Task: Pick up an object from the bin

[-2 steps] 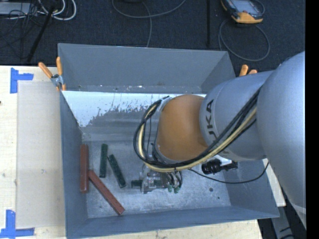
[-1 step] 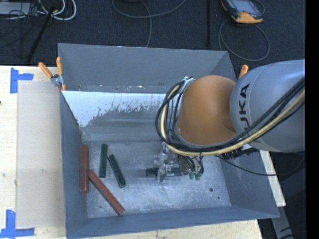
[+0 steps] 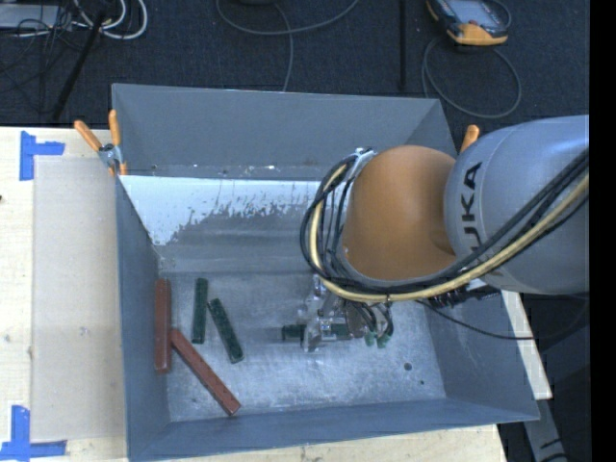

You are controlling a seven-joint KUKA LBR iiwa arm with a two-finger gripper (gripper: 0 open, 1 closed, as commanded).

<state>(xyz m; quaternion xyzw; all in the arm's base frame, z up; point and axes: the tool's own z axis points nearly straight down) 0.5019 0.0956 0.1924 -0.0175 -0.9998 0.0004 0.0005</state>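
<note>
Far left of the gripper (image 3: 322,333): two red-brown bars (image 3: 163,320), ends meeting. Nearer, still left: two dark green bars (image 3: 199,309). Just beside it on the left: small dark block (image 3: 292,333). The gripper is low over the bin floor (image 3: 289,378). How far open: cannot tell; nothing seen held. Judged to be the approach stage. Next: centre on the block, close, lift.

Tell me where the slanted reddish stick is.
Camera view: the slanted reddish stick lies lower left in the grey bin, its upper end beside the other reddish stick.

Grey bin (image 3: 289,152): red bars (image 3: 163,323), green bars (image 3: 226,330) (loose)
</note>
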